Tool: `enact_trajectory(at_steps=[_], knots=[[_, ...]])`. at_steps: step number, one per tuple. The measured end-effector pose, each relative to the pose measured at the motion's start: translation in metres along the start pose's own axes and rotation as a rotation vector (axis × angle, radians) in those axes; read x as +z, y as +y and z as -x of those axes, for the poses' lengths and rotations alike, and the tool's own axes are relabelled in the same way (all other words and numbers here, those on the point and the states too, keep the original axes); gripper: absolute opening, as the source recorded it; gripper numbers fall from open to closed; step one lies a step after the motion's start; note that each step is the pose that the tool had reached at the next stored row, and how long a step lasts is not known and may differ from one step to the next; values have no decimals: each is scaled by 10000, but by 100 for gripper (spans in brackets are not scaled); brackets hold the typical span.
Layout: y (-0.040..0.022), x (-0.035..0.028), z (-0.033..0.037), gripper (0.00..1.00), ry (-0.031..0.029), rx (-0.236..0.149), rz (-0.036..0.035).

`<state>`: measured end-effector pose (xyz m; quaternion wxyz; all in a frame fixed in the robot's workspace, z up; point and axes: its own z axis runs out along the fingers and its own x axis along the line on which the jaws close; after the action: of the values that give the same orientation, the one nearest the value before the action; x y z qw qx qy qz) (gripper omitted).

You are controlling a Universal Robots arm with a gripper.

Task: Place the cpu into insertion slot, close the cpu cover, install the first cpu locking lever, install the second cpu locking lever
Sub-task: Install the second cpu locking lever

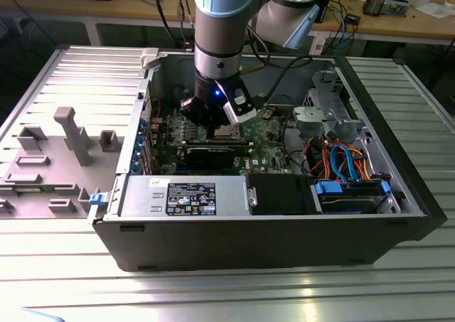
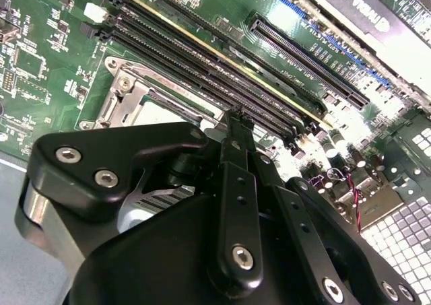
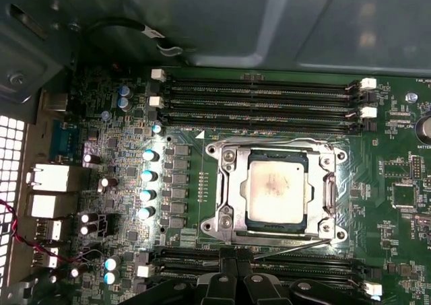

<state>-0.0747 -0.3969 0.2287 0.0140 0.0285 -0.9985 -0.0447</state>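
Observation:
The cpu, a silver-grey square, lies flat in its socket on the green motherboard. The cpu cover, a silver frame with a window, lies down around it. A thin locking lever runs slanted along the socket edge nearest my gripper. Another lever lies along a side edge. My gripper hovers just beside that near edge, shut, with nothing seen between its black fingers. In the second wrist view the gripper tip points at the socket frame. In the exterior view the gripper hangs inside the open case.
Black memory slots flank the socket on two sides. A graphics card and the silver power supply box stand nearer the case front. Drive bays with blue and orange cables fill the exterior view's right. A grey fixture stands left.

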Motion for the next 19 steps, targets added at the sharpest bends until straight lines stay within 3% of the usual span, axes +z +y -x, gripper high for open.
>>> enact_trajectory(at_steps=[1,4,7,14,19], knots=[[-16,17,-1,11,80,-77,47],[-27,48,-3,11,120,-330,92],[-29,63,-6,11,138,-644,219],[-83,93,-22,11,135,-707,314],[-88,140,-57,11,125,-713,440]])
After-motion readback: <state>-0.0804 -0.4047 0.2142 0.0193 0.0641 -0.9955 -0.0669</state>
